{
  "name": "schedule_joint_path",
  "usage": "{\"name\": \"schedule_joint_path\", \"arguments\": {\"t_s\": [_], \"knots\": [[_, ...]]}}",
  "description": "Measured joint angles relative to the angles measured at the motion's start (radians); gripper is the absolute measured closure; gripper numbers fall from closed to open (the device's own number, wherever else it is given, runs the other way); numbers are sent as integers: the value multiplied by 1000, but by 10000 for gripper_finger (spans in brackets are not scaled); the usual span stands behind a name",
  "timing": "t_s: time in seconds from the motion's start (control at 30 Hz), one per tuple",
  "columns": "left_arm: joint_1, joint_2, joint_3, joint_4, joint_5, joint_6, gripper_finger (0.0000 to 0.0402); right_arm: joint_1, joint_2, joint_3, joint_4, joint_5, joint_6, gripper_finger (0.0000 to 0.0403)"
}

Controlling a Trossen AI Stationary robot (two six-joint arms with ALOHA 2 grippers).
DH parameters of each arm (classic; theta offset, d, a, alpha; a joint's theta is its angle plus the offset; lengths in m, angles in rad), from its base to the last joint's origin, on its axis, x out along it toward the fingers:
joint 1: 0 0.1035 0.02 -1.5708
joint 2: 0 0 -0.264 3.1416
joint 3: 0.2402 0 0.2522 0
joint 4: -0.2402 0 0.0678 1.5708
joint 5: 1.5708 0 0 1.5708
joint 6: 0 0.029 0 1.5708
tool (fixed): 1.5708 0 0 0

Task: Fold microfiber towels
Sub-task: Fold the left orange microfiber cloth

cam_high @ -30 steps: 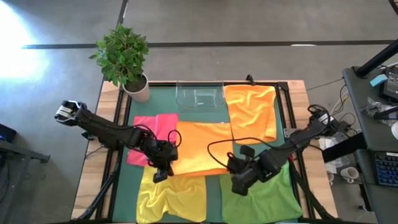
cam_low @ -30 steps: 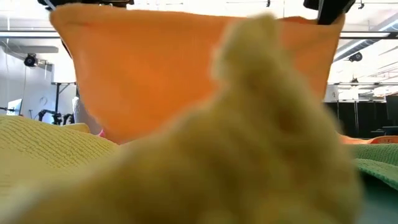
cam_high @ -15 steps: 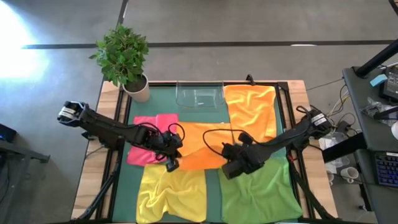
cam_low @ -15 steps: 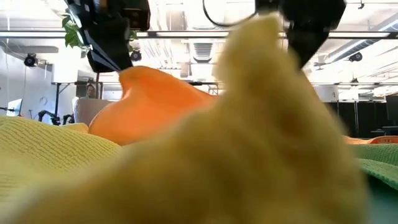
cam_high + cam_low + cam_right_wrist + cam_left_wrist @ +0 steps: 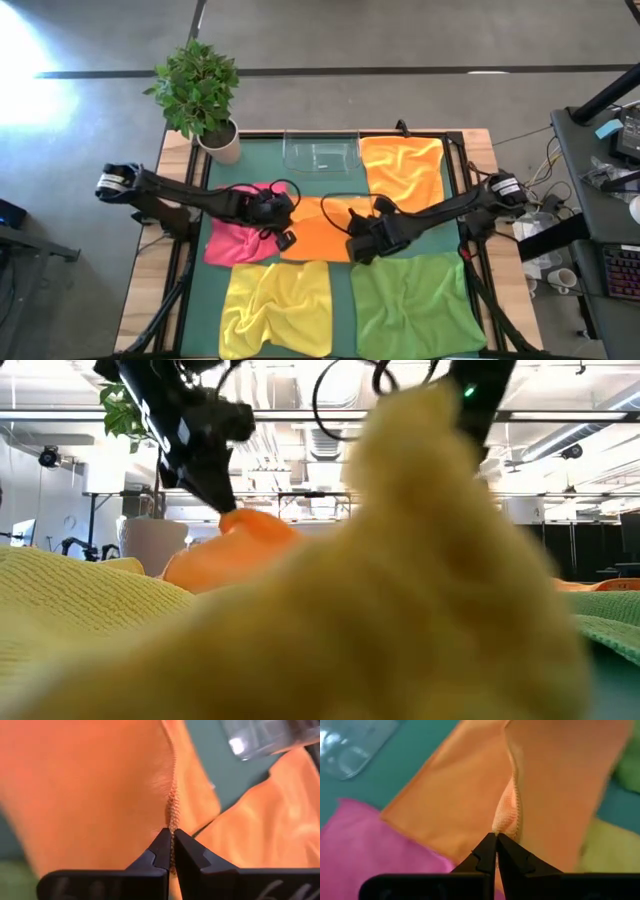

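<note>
While the middle soft orange microfiber towel (image 5: 318, 232) at frame centre is half folded, its edge is pinched by the left tool (image 5: 283, 238) and right tool (image 5: 357, 250); release onto the far edge seems due.

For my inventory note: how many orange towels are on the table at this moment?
2. One orange towel lies mid-table, pinched by the left tool and right tool; the other orange towel lies at the far right, beside the clear tray.

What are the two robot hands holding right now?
Left gripper: shut on the middle orange microfiber towel.
Right gripper: shut on the same towel's other corner.
</note>
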Motion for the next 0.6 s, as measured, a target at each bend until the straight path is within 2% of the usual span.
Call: {"name": "schedule_joint_path", "arguments": {"t_s": [0.3, 0.6], "knots": [[103, 23, -51, 49, -6, 36, 401, -133, 32, -17, 16, 18, -62, 394], [168, 62, -61, 56, -7, 87, 401, -206, 51, -55, 101, 22, -110, 394]]}}
